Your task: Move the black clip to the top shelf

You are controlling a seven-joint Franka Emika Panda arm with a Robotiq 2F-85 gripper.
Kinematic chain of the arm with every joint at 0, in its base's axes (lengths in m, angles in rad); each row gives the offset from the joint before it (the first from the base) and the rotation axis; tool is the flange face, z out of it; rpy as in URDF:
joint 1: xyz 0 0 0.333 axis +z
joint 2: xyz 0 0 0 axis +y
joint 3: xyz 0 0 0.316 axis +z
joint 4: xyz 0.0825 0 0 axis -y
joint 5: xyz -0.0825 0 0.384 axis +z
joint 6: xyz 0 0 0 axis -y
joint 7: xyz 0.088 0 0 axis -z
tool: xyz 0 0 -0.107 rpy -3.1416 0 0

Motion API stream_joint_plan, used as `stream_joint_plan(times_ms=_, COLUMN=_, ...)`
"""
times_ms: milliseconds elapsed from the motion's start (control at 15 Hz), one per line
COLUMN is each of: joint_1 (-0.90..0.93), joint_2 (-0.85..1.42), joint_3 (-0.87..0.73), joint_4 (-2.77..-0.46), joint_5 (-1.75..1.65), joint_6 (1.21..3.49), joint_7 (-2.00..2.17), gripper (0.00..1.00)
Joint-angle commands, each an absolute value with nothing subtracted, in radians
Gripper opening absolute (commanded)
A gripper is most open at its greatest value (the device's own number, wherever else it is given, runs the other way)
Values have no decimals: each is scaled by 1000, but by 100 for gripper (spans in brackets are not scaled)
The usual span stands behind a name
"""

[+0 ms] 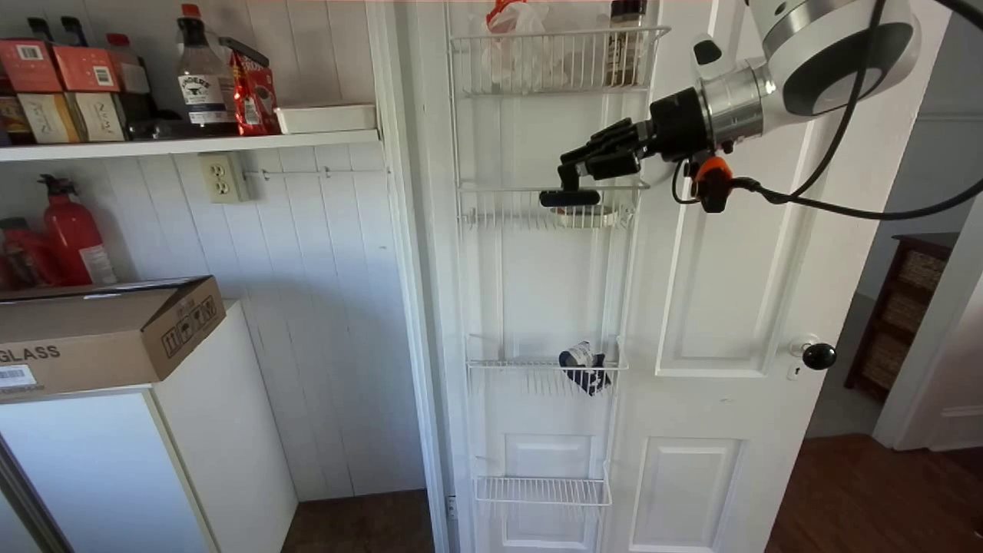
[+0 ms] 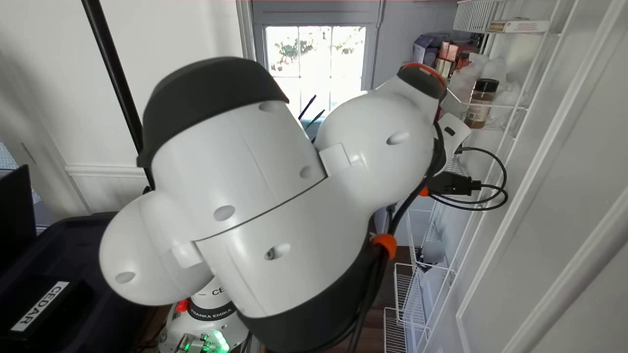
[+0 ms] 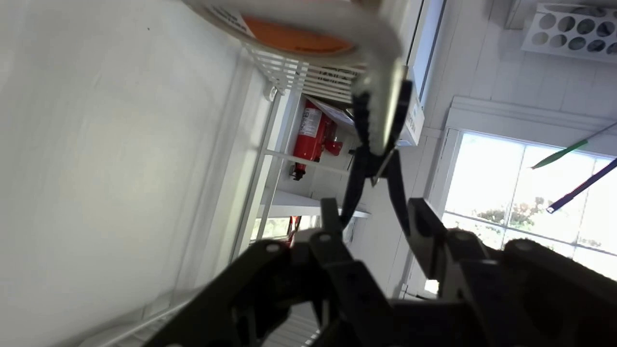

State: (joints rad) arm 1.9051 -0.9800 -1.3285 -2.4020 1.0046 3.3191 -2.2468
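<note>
Nearest the lens in an exterior view, the white Panda arm (image 2: pixel 230 166) spans the middle of the frame. Its wrist end lies near the wire rack (image 1: pixel 507 366) on the white door (image 1: pixel 722 261); room on that side is narrow. A black cable (image 1: pixel 879 216) sags below the wrist towards the frame edge.

Pose: the wrist slopes down from the upper right in an exterior view, and the hand (image 3: pixel 375 210) is tilted slightly downward across the front of the rack. Its fingers (image 3: pixel 331 212) stand part-way apart, with the splayed arms of the black clip (image 1: pixel 570 199) held between them; firmness of hold cannot be told. The clip is beneath the fingertips, flat bar roughly level, just in front of the second tier (image 1: pixel 495 190). Contact with that tier's front wire cannot be told. A pale blurred band (image 3: pixel 383 72) shows between the clip's sides in the wrist view.

Above the second tier, a tall gap backed by the door reaches up to the top shelf (image 1: pixel 568 33), uppermost of four tiers framed in an exterior view. Behind its front rim stand a plastic bag (image 1: pixel 526 61) and a black-capped jar (image 1: pixel 626 54), a narrow space between them.

Farther off are a wall shelf (image 1: pixel 192 144) carrying a red-capped bottle (image 1: pixel 203 92) and a sunlit window (image 2: pixel 338 63).
</note>
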Motion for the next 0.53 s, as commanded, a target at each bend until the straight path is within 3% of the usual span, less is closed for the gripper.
stream_joint_plan(times_ms=0, joint_1=1930, joint_2=-1036, joint_3=-1337, joint_4=-2398, joint_5=981, joint_6=3359, joint_7=-2272, gripper=60)
stream_joint_plan(times_ms=133, joint_1=1932, joint_2=-1045, joint_3=-1336, joint_4=-2398, joint_5=979, joint_6=3366, joint_7=-2272, gripper=56)
stream_joint_plan(times_ms=467, joint_1=1934, joint_2=-1032, joint_3=-1343, joint_4=-2401, joint_5=984, joint_6=3357, joint_7=-2266, gripper=89)
